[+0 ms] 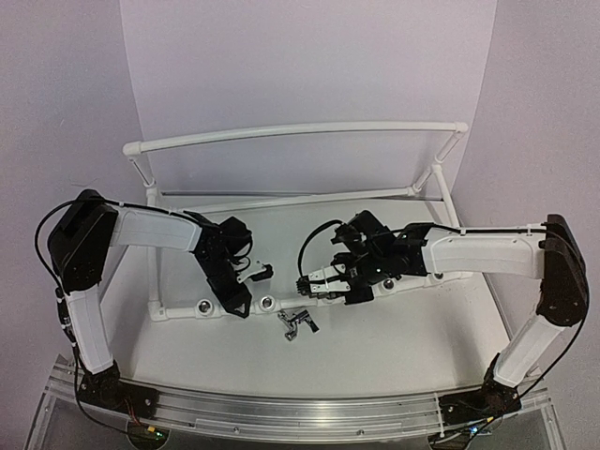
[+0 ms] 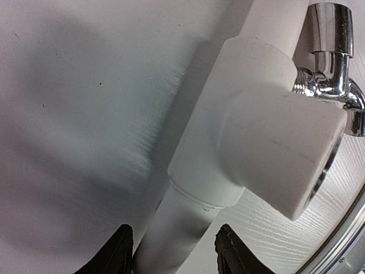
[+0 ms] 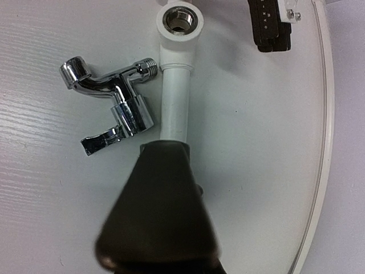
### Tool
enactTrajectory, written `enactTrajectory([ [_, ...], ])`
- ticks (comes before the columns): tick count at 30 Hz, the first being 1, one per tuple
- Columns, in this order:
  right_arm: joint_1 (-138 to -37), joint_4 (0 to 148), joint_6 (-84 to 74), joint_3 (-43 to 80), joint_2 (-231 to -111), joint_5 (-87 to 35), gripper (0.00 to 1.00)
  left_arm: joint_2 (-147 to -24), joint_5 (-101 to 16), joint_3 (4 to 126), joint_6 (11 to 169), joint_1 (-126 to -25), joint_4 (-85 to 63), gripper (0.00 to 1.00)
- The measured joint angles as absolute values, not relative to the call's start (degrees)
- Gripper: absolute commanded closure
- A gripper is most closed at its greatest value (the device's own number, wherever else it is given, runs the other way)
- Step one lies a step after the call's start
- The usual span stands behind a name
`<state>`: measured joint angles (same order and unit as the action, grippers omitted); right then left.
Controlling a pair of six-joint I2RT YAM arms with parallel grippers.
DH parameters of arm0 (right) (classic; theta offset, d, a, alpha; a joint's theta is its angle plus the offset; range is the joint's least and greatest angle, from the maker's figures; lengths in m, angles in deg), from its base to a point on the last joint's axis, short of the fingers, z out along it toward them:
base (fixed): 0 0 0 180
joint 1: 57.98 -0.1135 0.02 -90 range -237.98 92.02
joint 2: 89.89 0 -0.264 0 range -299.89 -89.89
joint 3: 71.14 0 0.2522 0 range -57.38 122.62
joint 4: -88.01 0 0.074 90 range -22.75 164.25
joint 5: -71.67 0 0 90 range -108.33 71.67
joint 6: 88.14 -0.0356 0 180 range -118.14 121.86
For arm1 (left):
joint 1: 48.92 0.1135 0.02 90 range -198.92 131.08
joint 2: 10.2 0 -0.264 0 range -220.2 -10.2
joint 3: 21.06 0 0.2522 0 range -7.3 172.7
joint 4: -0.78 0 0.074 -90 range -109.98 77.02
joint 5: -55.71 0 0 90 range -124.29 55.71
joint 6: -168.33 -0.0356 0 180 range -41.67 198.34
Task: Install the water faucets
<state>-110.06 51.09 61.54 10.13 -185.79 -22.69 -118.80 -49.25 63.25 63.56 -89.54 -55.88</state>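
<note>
On table point(image 1: 394, 347) stands pipe frame point(image 1: 300, 131): back rail high, front pipe point(image 1: 178, 311) low & nearest to arm bases. One faucet point(image 1: 298, 323) lies on table just in front of front pipe, approx. at its ctr, threaded end beside pipe, close to a socket point(image 1: 267, 303). Over front pipe, left of faucet, is left gripper point(image 2: 175, 254), w/ pipe btw its fingers point(image 2: 120, 254). Over same pipe, just right of faucet, is right gripper point(image 1: 314, 281).

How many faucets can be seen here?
1. The faucet lies loose on the table beside the front pipe, near an open socket. Another could be hidden under the arms.
</note>
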Motion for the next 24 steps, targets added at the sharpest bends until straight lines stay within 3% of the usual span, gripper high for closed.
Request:
enactTrajectory([
  [13, -110.17, 51.93, 60.0, 9.35, -185.71, -21.71, 1.0, -121.27, -43.09, 66.35, 61.28, -92.9, -58.18, 0.84],
  [24, -109.43, 51.51, 57.12, 8.83, -184.83, -21.08, 1.0, -123.63, -43.71, 69.81, 64.07, -93.39, -61.3, 0.97],
])
